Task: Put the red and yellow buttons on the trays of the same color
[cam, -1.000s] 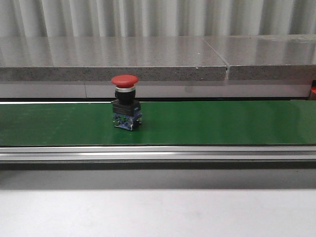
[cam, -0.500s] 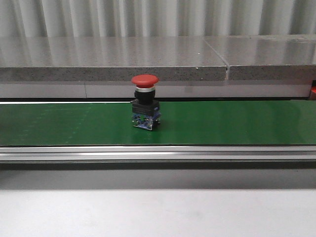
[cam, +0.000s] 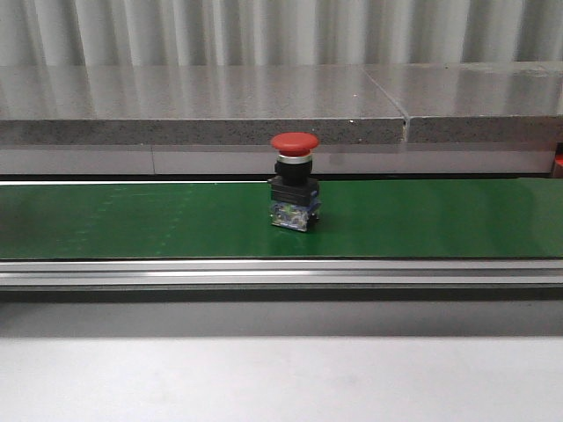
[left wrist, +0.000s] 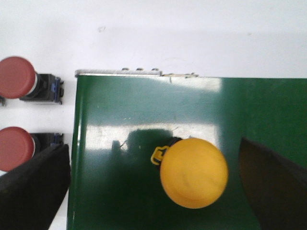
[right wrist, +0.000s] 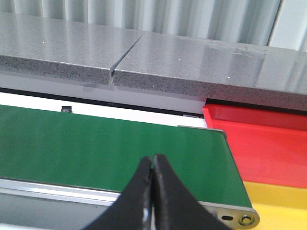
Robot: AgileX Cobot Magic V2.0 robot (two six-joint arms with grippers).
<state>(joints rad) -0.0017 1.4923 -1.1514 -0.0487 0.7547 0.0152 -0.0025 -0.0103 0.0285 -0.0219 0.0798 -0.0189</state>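
Observation:
A red button (cam: 294,180) stands upright on the green conveyor belt (cam: 132,220) near the middle of the front view, with no gripper near it there. In the left wrist view a yellow button (left wrist: 193,172) sits on the belt, between the spread fingers of my left gripper (left wrist: 152,148), which is open and not touching it. Two more red buttons (left wrist: 17,76) (left wrist: 14,148) stand upright on the white table beside the belt's end. My right gripper (right wrist: 153,160) is shut and empty above the belt's other end, close to the red tray (right wrist: 268,143) and yellow tray (right wrist: 283,203).
A grey stone ledge (cam: 202,110) runs behind the belt, and an aluminium rail (cam: 281,274) runs along its front edge. White tabletop (cam: 281,378) lies in front of the rail.
The red button has travelled to the right along the belt, from left of centre to about the middle of the front view.

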